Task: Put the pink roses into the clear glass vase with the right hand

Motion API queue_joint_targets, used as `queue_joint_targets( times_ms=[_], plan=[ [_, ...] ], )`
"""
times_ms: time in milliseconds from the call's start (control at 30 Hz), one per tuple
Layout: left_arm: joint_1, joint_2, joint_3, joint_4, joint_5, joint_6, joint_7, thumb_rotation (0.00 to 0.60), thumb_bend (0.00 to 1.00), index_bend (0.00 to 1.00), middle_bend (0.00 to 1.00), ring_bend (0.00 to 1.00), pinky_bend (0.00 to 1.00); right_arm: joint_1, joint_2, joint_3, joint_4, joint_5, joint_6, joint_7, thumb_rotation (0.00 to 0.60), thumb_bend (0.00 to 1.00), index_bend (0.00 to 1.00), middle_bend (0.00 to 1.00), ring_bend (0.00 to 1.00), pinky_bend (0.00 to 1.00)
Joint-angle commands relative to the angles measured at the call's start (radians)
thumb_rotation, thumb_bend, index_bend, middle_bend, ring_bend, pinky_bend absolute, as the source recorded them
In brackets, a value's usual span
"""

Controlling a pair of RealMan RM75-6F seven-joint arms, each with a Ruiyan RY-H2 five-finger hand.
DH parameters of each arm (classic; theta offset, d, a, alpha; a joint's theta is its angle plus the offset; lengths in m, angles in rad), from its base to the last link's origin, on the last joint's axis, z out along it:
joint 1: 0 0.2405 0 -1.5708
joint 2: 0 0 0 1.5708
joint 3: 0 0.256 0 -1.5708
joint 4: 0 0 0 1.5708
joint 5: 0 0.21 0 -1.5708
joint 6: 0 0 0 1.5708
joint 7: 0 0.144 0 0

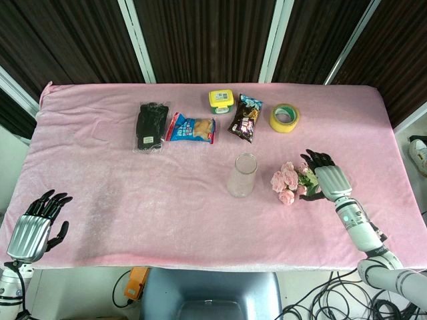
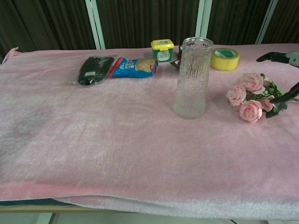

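Resting beside pink roses, right robot hand spread, mostly cropped in chest view, left robot hand empty, splayed.

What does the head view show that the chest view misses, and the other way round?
Only the head view shows the left hand hovering open at the table's near left corner, and the whole right hand at the pink roses. Only the chest view shows the clear glass vase side-on, upright and empty. Both show roses, vase and yellow tape roll.

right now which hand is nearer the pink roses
Right. The right hand is at the pink roses, fingers spread beside their stems; the left hand rests far off at the table's near-left edge.
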Motion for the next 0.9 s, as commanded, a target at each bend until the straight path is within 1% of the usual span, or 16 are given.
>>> queue_joint_targets(
  times_ms=[33,267,400,567,733,833,900],
  plan=[
    [0.001,0.001,0.0,-0.001,0.0,0.001,-0.004,0.6,0.46,0.23,0.2,0.1,0.27,0.002,-0.001,0.0,0.002,0.002,-0.003,-0.002,0.6,0.11,0.0,0.0,0.0,0.13],
    [0.005,0.005,0.001,-0.004,-0.002,0.007,-0.013,0.6,0.46,0.23,0.2,0.1,0.27,0.011,-0.011,-0.001,0.016,0.011,-0.021,-0.006,0.6,0.11,0.0,0.0,0.0,0.13],
    [0.01,0.009,0.001,-0.007,-0.007,0.01,-0.018,0.6,0.46,0.23,0.2,0.1,0.27,0.025,-0.026,-0.001,0.041,0.022,-0.051,-0.012,0.6,0.11,0.0,0.0,0.0,0.13],
    [0.012,0.011,0.001,-0.008,-0.007,0.014,-0.023,0.6,0.46,0.23,0.21,0.1,0.27,0.059,-0.063,0.005,0.095,0.046,-0.12,-0.022,0.6,0.11,0.0,0.0,0.0,0.13],
    [0.011,0.013,0.001,-0.009,-0.004,0.014,-0.033,0.6,0.45,0.23,0.2,0.1,0.27,0.111,-0.127,0.014,0.171,0.071,-0.205,-0.037,0.6,0.11,0.0,0.0,0.0,0.13],
    [0.01,0.013,-0.001,-0.007,-0.007,0.013,-0.036,0.6,0.46,0.23,0.2,0.1,0.27,0.134,-0.167,0.014,0.214,0.08,-0.242,-0.047,0.6,0.11,0.0,0.05,0.03,0.14],
    [0.01,0.013,-0.002,-0.006,-0.008,0.013,-0.035,0.6,0.46,0.23,0.2,0.1,0.27,0.142,-0.189,0.014,0.237,0.083,-0.253,-0.049,0.6,0.11,0.0,0.1,0.09,0.19]
  ],
)
